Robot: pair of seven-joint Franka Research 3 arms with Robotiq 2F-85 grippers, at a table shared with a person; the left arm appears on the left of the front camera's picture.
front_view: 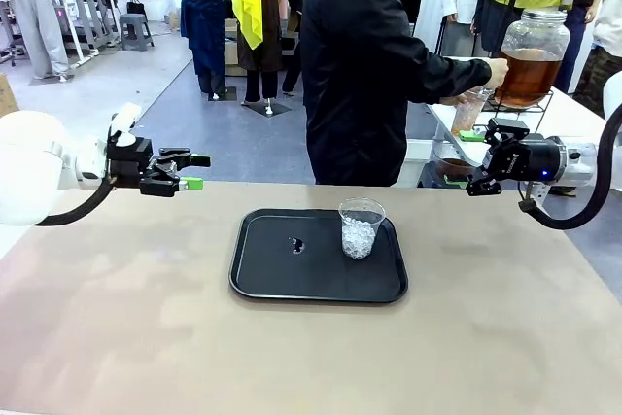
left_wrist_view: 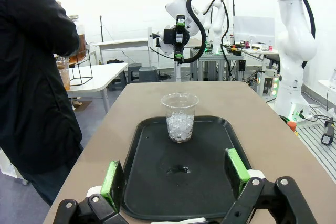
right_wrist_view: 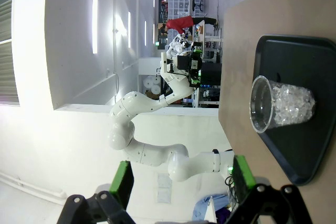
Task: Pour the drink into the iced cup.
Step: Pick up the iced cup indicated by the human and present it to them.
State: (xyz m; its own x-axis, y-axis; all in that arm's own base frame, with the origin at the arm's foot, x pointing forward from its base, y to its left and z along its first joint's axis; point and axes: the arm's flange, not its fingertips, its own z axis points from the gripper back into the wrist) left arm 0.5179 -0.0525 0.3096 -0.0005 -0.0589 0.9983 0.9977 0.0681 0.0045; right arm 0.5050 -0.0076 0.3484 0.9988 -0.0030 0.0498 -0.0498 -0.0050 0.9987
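The iced cup (front_view: 360, 228) stands upright on the right half of a black tray (front_view: 272, 279) in the middle of the surface (front_view: 117, 337), roughly half full of ice and with no liquid in it yet. The drink (front_view: 526, 77) is well apart from it, amber in a big jar (front_view: 534, 31) on a wire stand at the far right. A person in black reaches a hand (front_view: 496, 73) to the jar and holds a second cup (front_view: 468, 109) under it, apparently filling it at the tap.

Both arms hover clear of the tray. The left pincer (front_view: 187, 171) hangs to the left with its jaws spread wide and nothing between them. The right pincer (front_view: 473, 159) hangs to the right, near the person's cup, equally wide and empty.

The task looks barely begun, since the drink has to reach the tray first. The likely trouble lies in the transfer. If the filled cup is passed to a pincer, a squeeze too firm could buckle thin plastic and slop the drink, while one too light could let it slip. The right pincer is close to the person's arm, so an early move risks a bump. During the pour, liquid hitting ice from too high could splash. The light iced cup could also tip if nudged at the rim. A small shiny spot (front_view: 296, 245) on the tray may be water, which would let the cup slide.
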